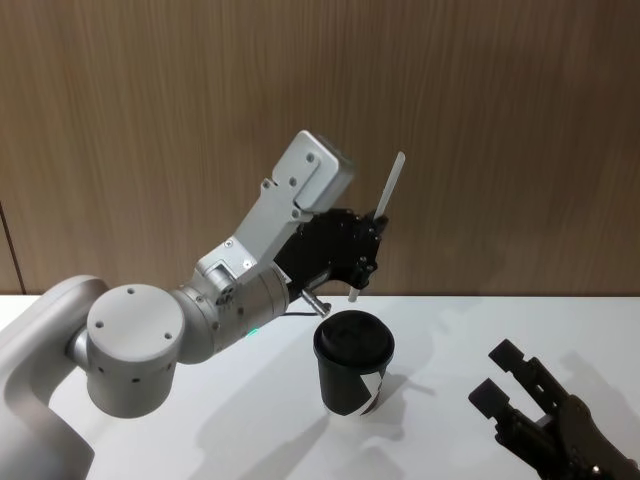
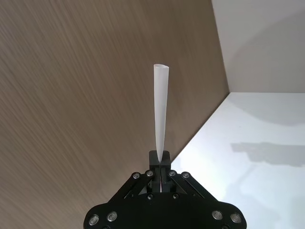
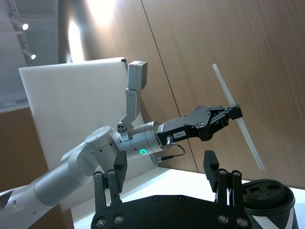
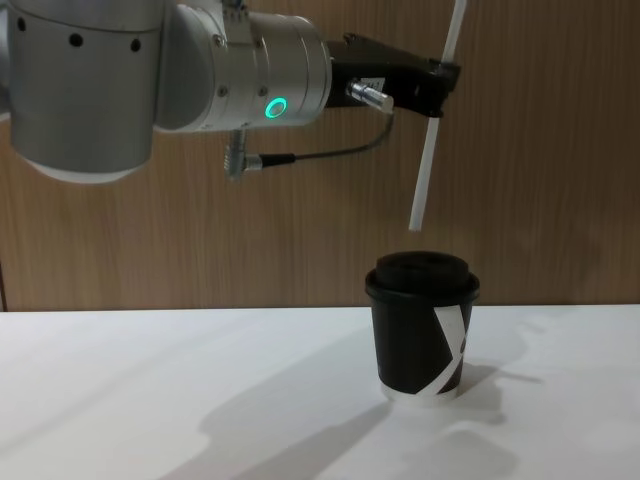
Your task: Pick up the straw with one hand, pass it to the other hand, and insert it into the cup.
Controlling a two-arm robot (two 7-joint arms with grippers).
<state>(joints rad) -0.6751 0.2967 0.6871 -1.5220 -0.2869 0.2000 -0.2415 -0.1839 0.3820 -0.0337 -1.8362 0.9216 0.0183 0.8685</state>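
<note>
My left gripper (image 1: 375, 237) (image 4: 445, 75) is shut on the white straw (image 1: 393, 183) (image 4: 430, 160) around its middle. It holds the straw nearly upright and slightly tilted, above the cup. The straw's lower end hangs a short way above the domed lid of the black cup (image 1: 353, 365) (image 4: 422, 325), apart from it. The cup stands upright on the white table (image 1: 250, 430). In the left wrist view the straw (image 2: 161, 109) rises from between the closed fingers. My right gripper (image 1: 497, 375) (image 3: 164, 164) stands open low at the right, near the cup (image 3: 269, 195), holding nothing.
A wood-panelled wall (image 1: 500, 120) rises right behind the table. A thin dark cable (image 4: 320, 152) loops under the left wrist. Bare table surface lies to the left and in front of the cup.
</note>
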